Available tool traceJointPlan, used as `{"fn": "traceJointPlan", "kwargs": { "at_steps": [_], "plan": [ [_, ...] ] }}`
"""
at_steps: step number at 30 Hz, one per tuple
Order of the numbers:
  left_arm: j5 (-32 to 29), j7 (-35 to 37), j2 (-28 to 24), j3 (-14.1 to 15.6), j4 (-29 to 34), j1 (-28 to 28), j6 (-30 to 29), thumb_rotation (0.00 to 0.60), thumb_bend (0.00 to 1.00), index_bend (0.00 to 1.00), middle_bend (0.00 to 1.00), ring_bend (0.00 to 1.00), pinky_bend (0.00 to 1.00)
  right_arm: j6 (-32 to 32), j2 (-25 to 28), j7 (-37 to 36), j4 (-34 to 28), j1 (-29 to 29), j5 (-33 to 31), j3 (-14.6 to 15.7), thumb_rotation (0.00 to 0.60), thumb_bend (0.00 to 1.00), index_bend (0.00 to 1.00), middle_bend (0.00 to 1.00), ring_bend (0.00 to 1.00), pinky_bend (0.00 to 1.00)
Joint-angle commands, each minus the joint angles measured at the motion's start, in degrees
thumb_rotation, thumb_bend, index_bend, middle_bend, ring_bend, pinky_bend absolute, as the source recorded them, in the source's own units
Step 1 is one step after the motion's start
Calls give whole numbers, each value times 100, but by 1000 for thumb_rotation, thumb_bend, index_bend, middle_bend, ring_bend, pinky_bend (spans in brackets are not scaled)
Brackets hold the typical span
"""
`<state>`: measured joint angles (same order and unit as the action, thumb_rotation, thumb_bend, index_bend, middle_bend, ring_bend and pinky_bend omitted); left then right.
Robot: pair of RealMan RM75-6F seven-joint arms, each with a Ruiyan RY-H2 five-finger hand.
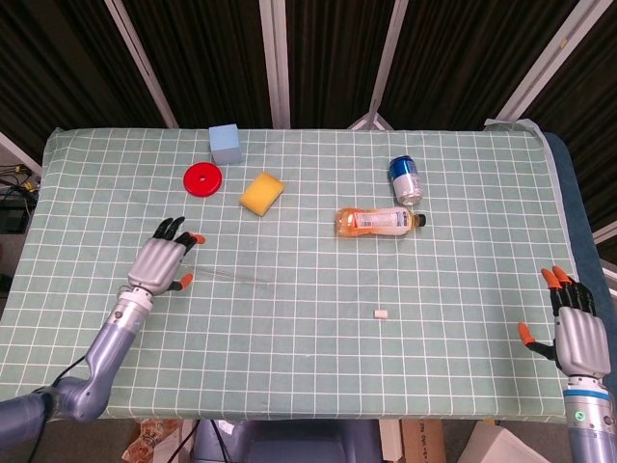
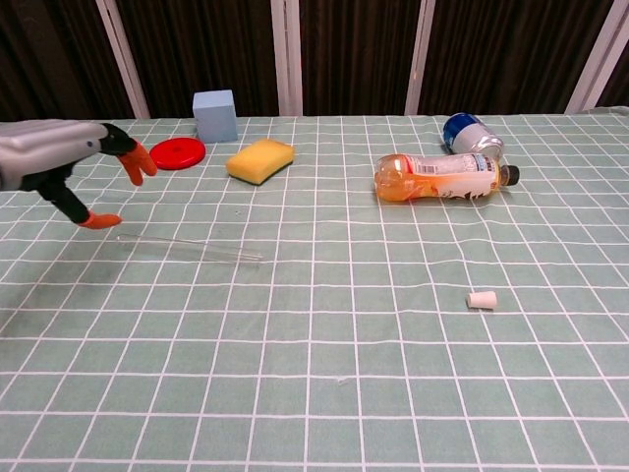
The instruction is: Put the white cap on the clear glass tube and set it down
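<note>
A thin clear glass tube lies flat on the green checked cloth, left of centre; in the head view the glass tube is faint. A small white cap lies on its side well to the right, and the head view has the cap near the middle front. My left hand hovers open just left of the tube's left end, its orange-tipped fingers spread; the chest view catches the left hand above that end. At the table's front right corner my right hand is open and holds nothing.
An orange drink bottle lies on its side right of centre, with a blue can behind it. A yellow sponge, a red disc and a blue cube sit at the back left.
</note>
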<state>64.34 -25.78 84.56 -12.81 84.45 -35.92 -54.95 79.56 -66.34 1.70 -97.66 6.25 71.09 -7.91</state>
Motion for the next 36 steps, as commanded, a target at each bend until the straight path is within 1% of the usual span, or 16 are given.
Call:
{"fn": "traceJointPlan", "kwargs": {
  "at_steps": [1, 4, 7, 19, 25, 36],
  "plan": [
    [-336, -312, 381, -88, -403, -351, 305, 600, 412, 315, 330, 0, 0, -15, 10, -24, -2, -3, -20, -12, 600, 365, 0, 0, 0, 0],
    [-472, -456, 592, -46, -602, -514, 404, 600, 412, 346, 357, 9, 0, -24, 24, -56, -4, -12, -40, -25, 600, 365, 0, 0, 0, 0],
    [-556, -516, 709, 0, -674, -591, 434, 600, 412, 355, 373, 16, 0, -27, 39, -78, -5, -22, -45, -30, 600, 365, 0, 0, 0, 0],
    [-504, -522, 801, 222, -723, -640, 277, 600, 381, 361, 421, 33, 0, -31, 62, -113, -34, -45, -32, -35, 600, 365, 0, 0, 0, 0],
    [-550, -578, 926, 312, -905, -719, 365, 600, 454, 366, 421, 33, 0, -30, 64, -116, -45, -54, -43, -43, 600, 365, 0, 0, 0, 0],
    [-641, -639, 907, 412, -912, -748, 337, 600, 456, 384, 449, 33, 0, -47, 77, -154, -59, -67, -68, -60, 600, 365, 0, 0, 0, 0]
  ]
}}
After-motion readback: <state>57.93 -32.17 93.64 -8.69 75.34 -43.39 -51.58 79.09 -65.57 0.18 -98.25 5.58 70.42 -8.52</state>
